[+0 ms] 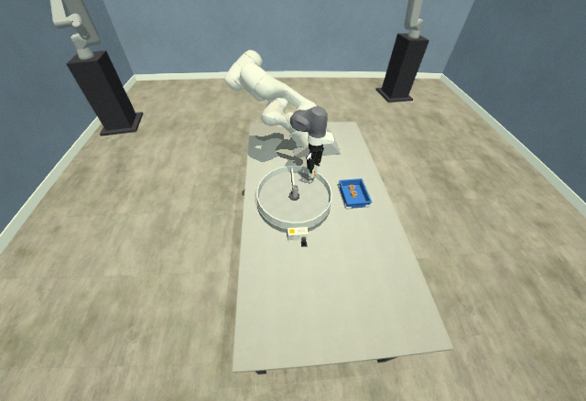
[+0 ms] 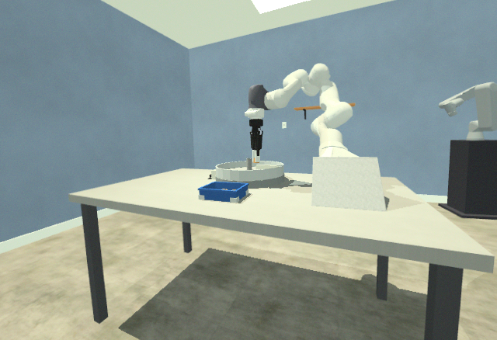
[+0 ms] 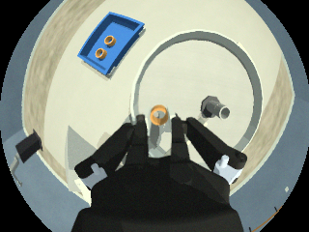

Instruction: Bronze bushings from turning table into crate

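Observation:
My gripper [image 1: 312,176] [image 2: 255,156] [image 3: 158,112] is shut on a bronze bushing [image 1: 315,174] [image 2: 254,160] [image 3: 158,114]. It holds the bushing above the turning table [image 1: 269,218] [image 2: 241,175] [image 3: 258,97], near the rim on the robot's side. The blue crate [image 1: 367,194] [image 2: 217,194] [image 3: 126,38] stands beside the turning table. Two bronze bushings lie in it, one [image 1: 352,187] [image 3: 110,41] close to the other [image 1: 353,194] [image 3: 100,53]. I can make out no steel bushing on the turning table; the fingers hide a small part of it.
A grey post [image 1: 294,192] [image 2: 249,164] [image 3: 212,107] stands up at the middle of the turning table. A pale bar [image 1: 292,178] reaches from near the post towards the rim. A white box [image 1: 297,233] with a yellow top patch sits at the turning table's far side from the robot.

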Robot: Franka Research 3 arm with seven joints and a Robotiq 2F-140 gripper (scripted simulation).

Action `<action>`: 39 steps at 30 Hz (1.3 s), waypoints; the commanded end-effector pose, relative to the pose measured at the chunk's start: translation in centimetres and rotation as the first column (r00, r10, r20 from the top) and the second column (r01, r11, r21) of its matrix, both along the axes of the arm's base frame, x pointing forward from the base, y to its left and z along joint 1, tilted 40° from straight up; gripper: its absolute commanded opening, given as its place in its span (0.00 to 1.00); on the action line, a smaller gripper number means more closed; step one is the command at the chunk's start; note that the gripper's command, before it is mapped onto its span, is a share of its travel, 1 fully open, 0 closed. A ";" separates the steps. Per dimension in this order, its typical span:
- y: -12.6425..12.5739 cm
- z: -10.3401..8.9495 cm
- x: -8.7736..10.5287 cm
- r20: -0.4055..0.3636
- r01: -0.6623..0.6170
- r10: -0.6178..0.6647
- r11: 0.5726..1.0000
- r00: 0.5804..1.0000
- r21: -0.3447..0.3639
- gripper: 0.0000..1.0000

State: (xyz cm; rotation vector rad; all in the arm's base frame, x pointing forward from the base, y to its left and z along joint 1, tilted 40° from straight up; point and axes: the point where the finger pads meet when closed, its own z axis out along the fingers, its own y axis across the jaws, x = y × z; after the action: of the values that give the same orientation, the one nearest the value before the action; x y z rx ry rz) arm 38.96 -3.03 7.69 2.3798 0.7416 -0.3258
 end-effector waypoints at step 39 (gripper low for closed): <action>2.2 3.6 -0.4 -0.031 0.003 -0.003 1.000 1.000 -0.018 0.00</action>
State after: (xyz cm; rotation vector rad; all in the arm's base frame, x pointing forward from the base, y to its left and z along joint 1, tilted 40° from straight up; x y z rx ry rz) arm 38.51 -1.00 11.15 2.3647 0.7381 -0.3669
